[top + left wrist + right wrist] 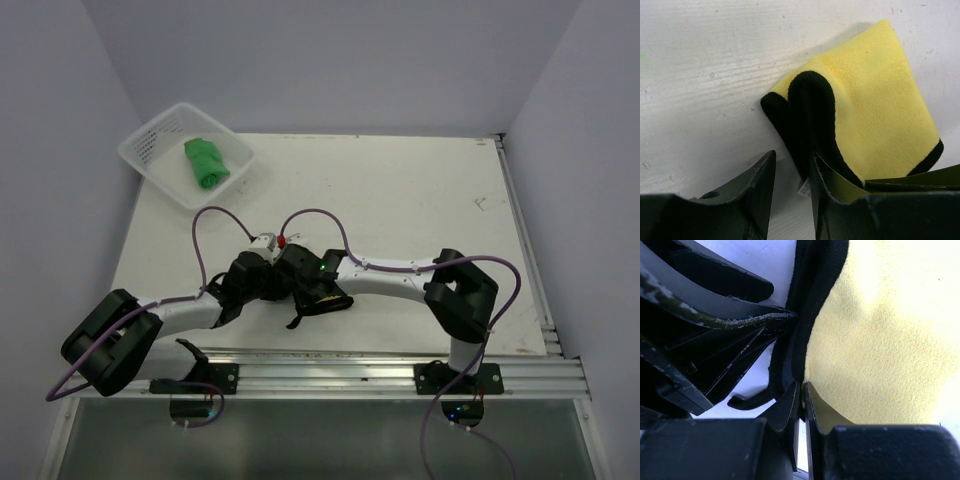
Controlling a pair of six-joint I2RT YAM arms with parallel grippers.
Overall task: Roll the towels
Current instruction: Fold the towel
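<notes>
The yellow towel [875, 105] lies on the white table with its black reverse face folded over along the left edge. My left gripper [792, 156] stands open over that black fold, the towel's white label in the gap between its fingers. My right gripper [802, 385] is shut on the yellow towel [880, 340], pinching its black edge. In the top view both grippers meet over the towel [325, 306] near the table's front, the left gripper [265, 278] beside the right gripper [312, 295]. The green towel [205, 162] lies rolled in the basket.
A white mesh basket [150, 145] stands at the back left corner of the table [420, 200]. Purple cables loop above both wrists. An aluminium rail [350, 370] runs along the near edge, and grey walls close in the left and right sides.
</notes>
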